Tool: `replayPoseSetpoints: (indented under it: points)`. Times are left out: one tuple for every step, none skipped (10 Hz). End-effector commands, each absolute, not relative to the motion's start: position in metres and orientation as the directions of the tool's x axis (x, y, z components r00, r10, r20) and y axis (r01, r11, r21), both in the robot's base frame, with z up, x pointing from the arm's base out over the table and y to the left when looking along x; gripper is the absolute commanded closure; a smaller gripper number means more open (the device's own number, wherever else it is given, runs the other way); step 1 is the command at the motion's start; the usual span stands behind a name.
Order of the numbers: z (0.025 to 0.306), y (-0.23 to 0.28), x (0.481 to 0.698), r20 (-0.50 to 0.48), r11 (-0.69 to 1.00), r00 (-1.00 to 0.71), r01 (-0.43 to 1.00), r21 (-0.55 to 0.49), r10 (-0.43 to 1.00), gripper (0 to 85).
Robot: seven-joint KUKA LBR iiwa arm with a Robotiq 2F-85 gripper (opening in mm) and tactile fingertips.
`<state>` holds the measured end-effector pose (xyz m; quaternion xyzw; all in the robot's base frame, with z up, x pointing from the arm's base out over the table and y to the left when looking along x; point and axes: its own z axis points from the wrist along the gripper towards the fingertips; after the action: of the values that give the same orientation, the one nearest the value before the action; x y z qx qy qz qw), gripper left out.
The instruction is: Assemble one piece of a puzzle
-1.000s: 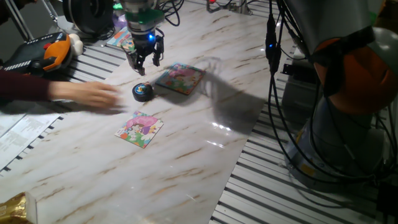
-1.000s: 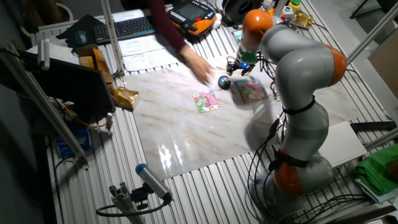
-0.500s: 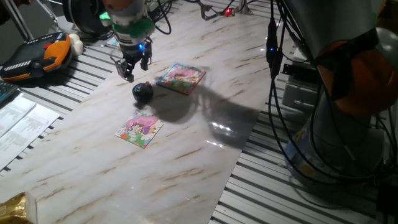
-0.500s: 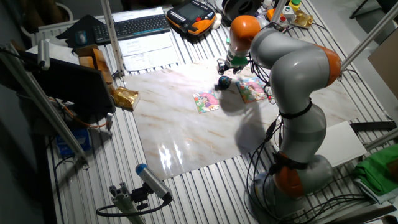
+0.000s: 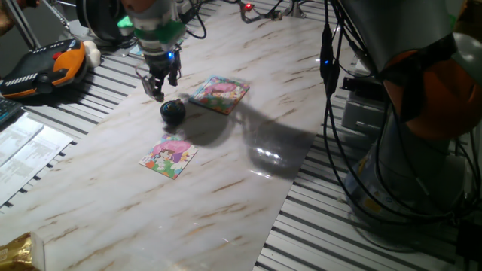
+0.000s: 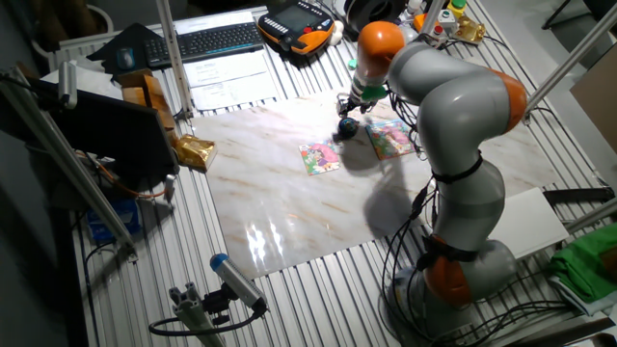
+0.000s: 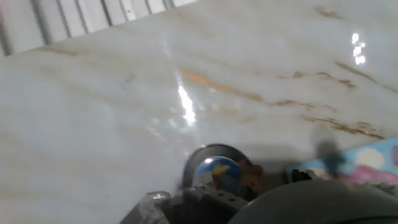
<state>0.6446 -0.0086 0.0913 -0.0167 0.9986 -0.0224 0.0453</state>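
Observation:
My gripper [image 5: 158, 85] hangs open and empty just behind and left of a black round disc [image 5: 172, 111], close above the marble table. In the other fixed view the gripper [image 6: 345, 104] is just beyond the disc [image 6: 346, 126]. The hand view shows the disc [image 7: 214, 168] at the bottom, with a small pinkish-brown knobbly bit [image 7: 250, 172] on top that looks like the piece. One colourful puzzle board [image 5: 218, 94] lies right of the disc. A second board [image 5: 169, 156] lies nearer the front.
An orange and black teach pendant [image 5: 45, 66] and papers [image 5: 22, 150] lie on the slatted bench left of the marble top. A keyboard [image 6: 207, 40] and a gold foil bag [image 6: 193, 149] are nearby. The arm's base [image 5: 422, 113] and cables stand on the right.
A person's hand near the disc has withdrawn. My gripper has moved left from beside the far board to just behind the disc and has stayed at the same height. Disc and boards have stayed put.

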Motion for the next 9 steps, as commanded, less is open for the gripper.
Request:
replayPoseSetpoints:
  points:
    - [0.09, -0.012, 0.644, -0.082, 0.981, -0.978, -0.19, -0.044, -0.193, 18.7]
    - [0.089, -0.016, 0.643, -0.082, 0.976, -0.973, -0.214, -0.044, -0.217, 19.0]
    - [0.088, -0.019, 0.642, -0.079, 0.971, -0.968, -0.235, -0.041, -0.238, 19.7]
    - [0.085, -0.023, 0.64, -0.074, 0.963, -0.961, -0.265, -0.049, -0.268, 19.7]
    - [0.081, -0.025, 0.638, -0.072, 0.963, -0.96, -0.269, -0.029, -0.271, 20.0]
    - [0.077, -0.025, 0.638, -0.067, 0.963, -0.961, -0.27, -0.011, -0.27, 20.0]
    - [0.074, -0.025, 0.636, -0.057, 0.966, -0.964, -0.258, -0.009, -0.258, 20.0]
    - [0.07, -0.025, 0.633, -0.064, 0.972, -0.97, -0.236, 0.01, -0.235, 19.7]
    - [0.067, -0.025, 0.631, -0.055, 0.981, -0.981, -0.188, 0.057, -0.185, 19.3]
